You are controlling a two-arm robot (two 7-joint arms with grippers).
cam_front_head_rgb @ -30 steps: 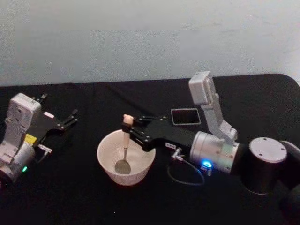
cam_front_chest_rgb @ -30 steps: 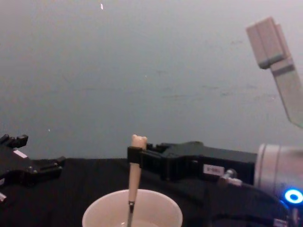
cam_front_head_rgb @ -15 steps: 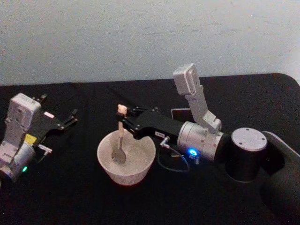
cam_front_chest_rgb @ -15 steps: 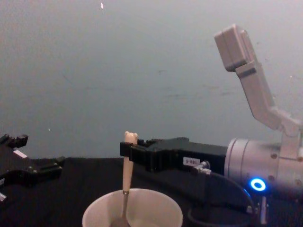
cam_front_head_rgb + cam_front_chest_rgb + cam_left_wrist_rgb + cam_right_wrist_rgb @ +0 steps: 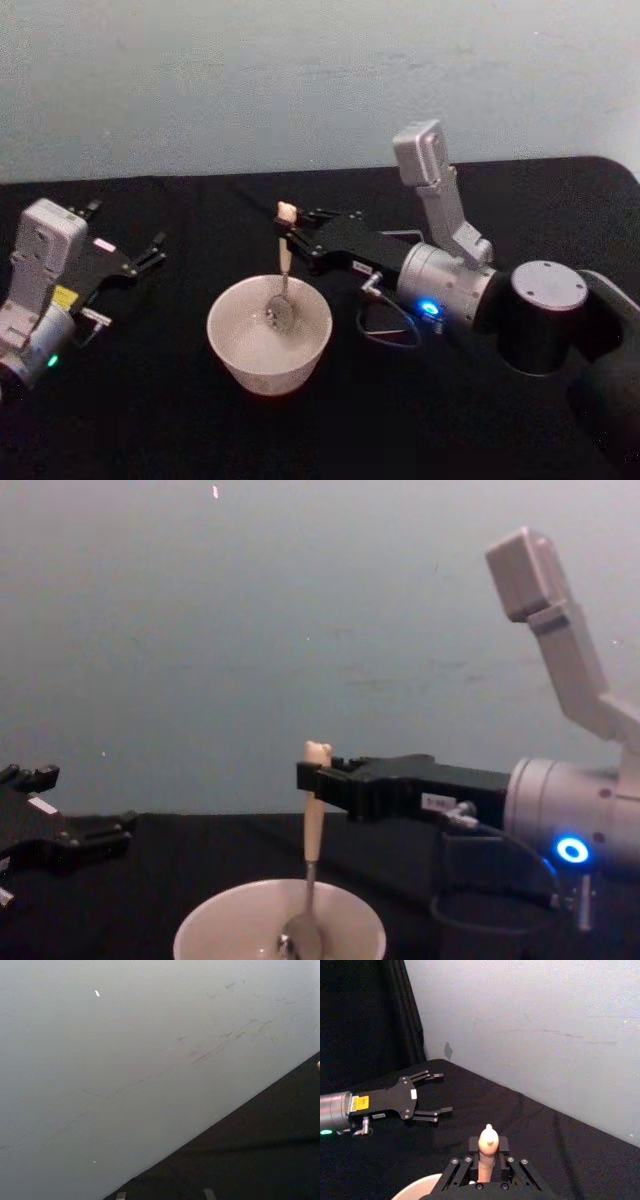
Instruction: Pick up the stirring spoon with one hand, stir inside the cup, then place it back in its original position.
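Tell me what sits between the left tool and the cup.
Only bare black table, seen in the head view, lies between the open left tool and the cup.

Black-draped table (image 5: 180, 420) against a scuffed pale grey wall (image 5: 250, 90).

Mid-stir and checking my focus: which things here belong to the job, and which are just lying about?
In the job: stirring spoon, bowl end down in the cream cup; right gripper, shut on its handle.
Not in the job: left gripper, open, parked at the left of the black table.
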